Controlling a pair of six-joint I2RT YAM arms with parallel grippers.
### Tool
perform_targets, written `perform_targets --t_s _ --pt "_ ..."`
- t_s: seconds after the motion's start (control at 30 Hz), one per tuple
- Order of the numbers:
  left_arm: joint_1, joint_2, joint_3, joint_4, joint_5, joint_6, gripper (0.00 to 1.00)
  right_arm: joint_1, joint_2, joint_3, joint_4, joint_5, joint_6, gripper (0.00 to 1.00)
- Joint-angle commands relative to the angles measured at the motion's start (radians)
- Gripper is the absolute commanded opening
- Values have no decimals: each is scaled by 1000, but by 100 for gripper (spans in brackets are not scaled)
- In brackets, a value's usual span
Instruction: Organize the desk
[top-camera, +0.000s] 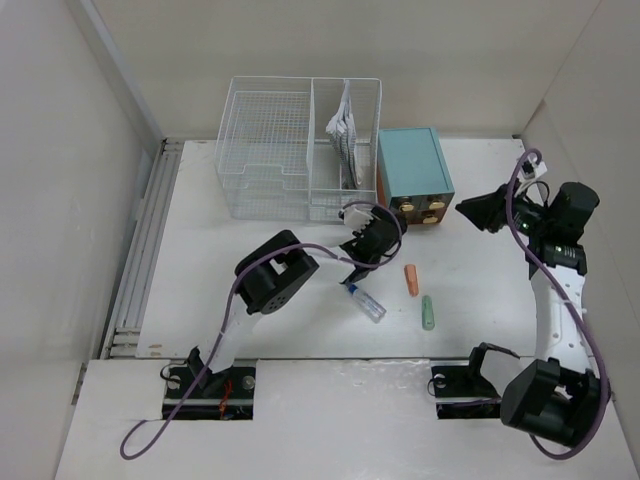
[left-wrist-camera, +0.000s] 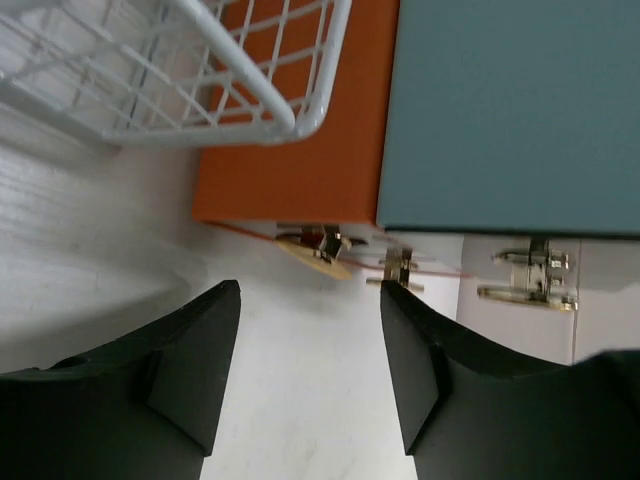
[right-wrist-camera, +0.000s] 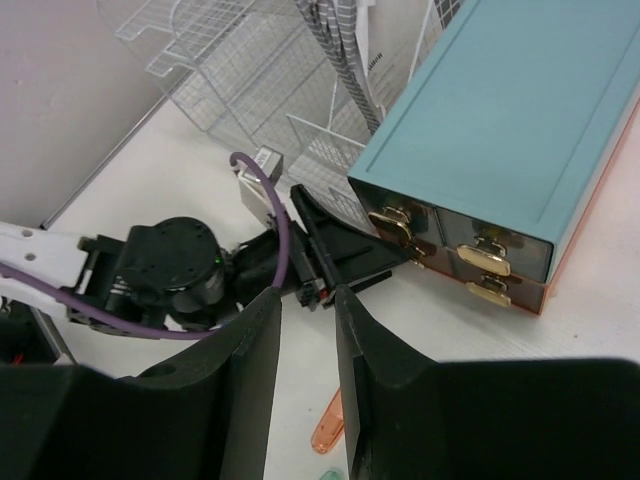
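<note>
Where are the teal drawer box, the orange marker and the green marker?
teal drawer box (top-camera: 412, 162): top view, its top face.
orange marker (top-camera: 411, 280): top view, its middle.
green marker (top-camera: 428, 312): top view, its middle.

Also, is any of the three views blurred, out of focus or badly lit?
Top external: even light, sharp, only soft shadows on the desk. Left wrist: the wire basket is too close and blurred, the left fingers nearly black. Right wrist: the teal drawer box is sharp, the right fingers dark.

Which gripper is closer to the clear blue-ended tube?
Left. The left gripper sits just beyond the clear tube, by the teal drawer box's front; the right gripper is off past the box's right side.
</note>
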Motion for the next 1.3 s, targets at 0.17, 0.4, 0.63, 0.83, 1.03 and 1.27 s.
perform_targets --t_s 0.17,0.4,0.63,0.83,1.03,1.27 --pt "19 58 98 -32 -108 -53 49 -11 -64 -18 70 -68 17 34" --pt "19 87 127 -32 -108 -53 39 -20 -86 -27 79 -88 8 34" --pt "19 78 100 -23 -80 -53 29 -29 -86 -36 79 -88 8 34" --pt "10 44 38 6 -71 -53 24 -29 -86 -36 79 -88 8 34" --pt "-9 26 -12 27 -62 -73 18 -38 -95 -36 79 -88 8 34" --pt "-41 -19 -60 27 -62 -73 18 -38 -95 -36 79 -88 17 34"
